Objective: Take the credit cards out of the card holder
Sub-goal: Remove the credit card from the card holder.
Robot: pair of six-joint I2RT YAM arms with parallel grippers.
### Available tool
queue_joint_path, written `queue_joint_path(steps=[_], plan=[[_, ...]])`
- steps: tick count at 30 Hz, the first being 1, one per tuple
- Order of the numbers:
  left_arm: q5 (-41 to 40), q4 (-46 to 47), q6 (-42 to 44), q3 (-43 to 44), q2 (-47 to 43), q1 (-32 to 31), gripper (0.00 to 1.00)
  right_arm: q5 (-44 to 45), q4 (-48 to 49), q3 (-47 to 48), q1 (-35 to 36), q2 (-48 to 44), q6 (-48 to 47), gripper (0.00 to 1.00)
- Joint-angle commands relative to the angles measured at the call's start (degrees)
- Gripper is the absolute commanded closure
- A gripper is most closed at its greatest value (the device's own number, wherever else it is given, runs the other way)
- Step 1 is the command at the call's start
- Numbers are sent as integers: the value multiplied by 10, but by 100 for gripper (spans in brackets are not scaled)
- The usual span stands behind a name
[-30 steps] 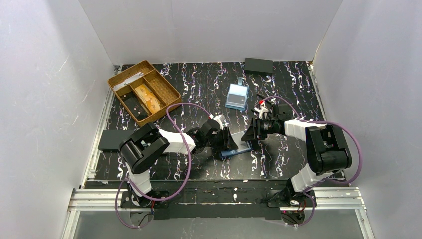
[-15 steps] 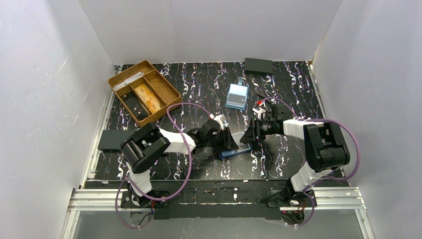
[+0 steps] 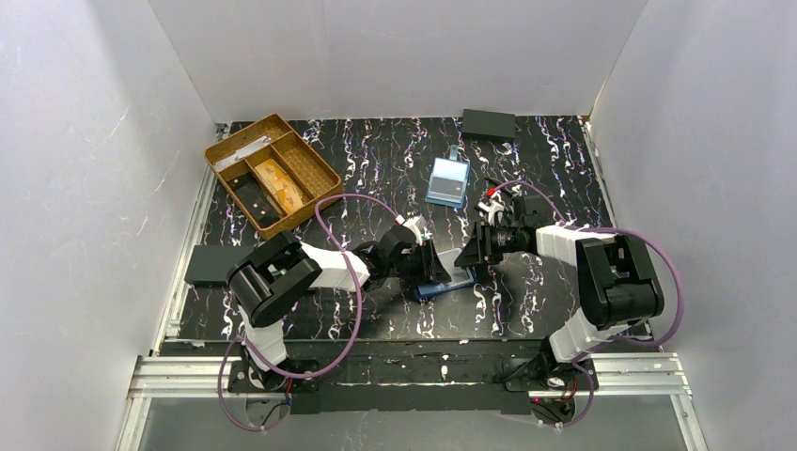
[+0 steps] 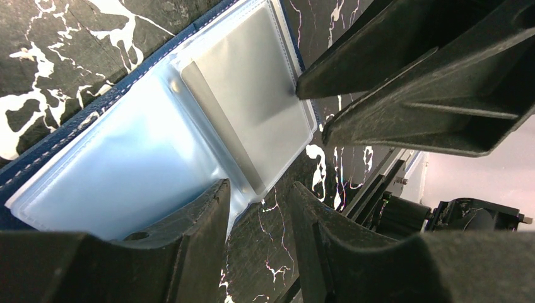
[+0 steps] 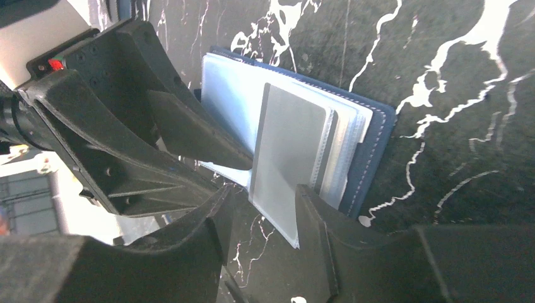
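Observation:
The navy card holder (image 3: 444, 286) lies open on the table between my two grippers, its light blue sleeves up (image 4: 120, 164) (image 5: 230, 107). A pale whitish card (image 5: 287, 158) sticks partway out of a sleeve; it also shows in the left wrist view (image 4: 252, 95). My right gripper (image 5: 264, 192) (image 3: 470, 257) is open, its jaws on either side of the card's free end. My left gripper (image 4: 258, 189) (image 3: 434, 269) is open, one finger (image 4: 189, 221) resting on the sleeves. Orange cards (image 3: 279, 185) lie in the tray.
A brown divided tray (image 3: 246, 133) stands at the back left, also holding a black piece (image 3: 256, 200). A light blue clear case (image 3: 447, 180) lies behind the grippers. Flat black rectangles lie at the back right (image 3: 488, 124) and the left edge (image 3: 211, 265).
The right wrist shifted slightly left and back. The left arm and the card holder have stayed put.

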Motion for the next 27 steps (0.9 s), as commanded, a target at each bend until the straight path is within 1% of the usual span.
queue_joint_path(steps=[1,16,27], plan=[[-9,-28,4,-2,13,-3,61,51,11,4,-4,-36,-9,50],[-7,-28,0,-2,16,-2,60,22,-19,17,-2,9,-24,50],[1,-27,2,1,20,-2,59,-42,-20,24,3,28,-14,50]])
